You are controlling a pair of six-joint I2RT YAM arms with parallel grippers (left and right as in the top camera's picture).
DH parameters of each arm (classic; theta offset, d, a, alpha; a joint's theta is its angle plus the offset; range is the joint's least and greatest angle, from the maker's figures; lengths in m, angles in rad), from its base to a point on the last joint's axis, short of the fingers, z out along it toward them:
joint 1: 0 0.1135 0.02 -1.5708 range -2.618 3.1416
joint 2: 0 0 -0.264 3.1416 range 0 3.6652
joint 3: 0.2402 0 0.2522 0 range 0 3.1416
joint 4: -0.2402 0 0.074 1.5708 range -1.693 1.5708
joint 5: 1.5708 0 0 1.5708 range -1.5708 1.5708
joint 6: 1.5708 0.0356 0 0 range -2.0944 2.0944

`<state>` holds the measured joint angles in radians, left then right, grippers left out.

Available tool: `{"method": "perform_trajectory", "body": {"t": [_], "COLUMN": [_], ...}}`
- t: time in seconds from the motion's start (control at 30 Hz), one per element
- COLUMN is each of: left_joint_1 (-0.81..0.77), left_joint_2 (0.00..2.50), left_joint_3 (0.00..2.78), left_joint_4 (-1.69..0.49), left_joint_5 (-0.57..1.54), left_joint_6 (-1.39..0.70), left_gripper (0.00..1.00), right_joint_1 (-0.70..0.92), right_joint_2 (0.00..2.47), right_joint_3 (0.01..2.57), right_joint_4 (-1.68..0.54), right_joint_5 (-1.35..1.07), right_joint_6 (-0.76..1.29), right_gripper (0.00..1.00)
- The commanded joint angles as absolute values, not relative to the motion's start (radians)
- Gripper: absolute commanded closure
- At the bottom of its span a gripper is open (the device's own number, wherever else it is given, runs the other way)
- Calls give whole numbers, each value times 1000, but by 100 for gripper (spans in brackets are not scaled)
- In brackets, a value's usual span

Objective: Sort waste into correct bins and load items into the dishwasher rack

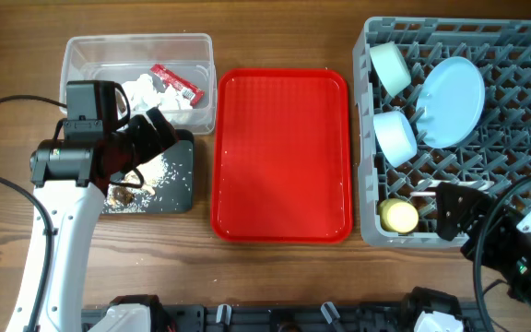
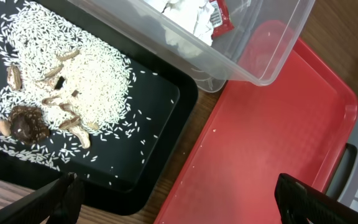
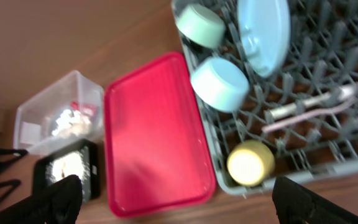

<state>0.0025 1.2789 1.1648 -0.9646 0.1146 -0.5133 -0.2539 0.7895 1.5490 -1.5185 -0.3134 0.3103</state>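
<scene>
Wooden table with loaded dishwasher rack, left hand and right hand both spread, empty

Left of the serving tray: the tub behind, holding tissue and wrapper; the shallow tray in front, holding scraps. Right: the rack, holding plate and bowls.
</scene>
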Motion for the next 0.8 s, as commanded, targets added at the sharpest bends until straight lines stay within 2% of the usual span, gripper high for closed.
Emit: {"method": "perform_trajectory", "body": {"t": [0.0,0.13,0.23,0.3,0.53,0.77], "left_joint_1": [9,9,9,9,9,9], "left_joint_2": [1279,1279,1279,1279,1279,1279], "left_joint_3": [1182,1182,1182,1182,1182,1182], "left_joint_4": [-962,-962,-962,-962,-962,-962], "left_joint_5": [122,122,122,122,122,122], "left_joint_6": [-502,-502,-502,-502,-502,-502], "left_gripper": [0,0,0,0,0,0], "right_joint_1": [-250,-250,-249,-247,-98,41], "right_joint_2": [783,784,777,750,542,305], "right_joint_3": [1550,1549,1515,1465,1106,622], "right_joint_4": [-1530,-1483,-1355,-1273,-860,-420], "right_joint_5": [-260,-318,-437,-479,-500,-297], "right_joint_6": [239,75,-96,-129,-43,181], "right_gripper": [0,0,0,0,0,0]}}
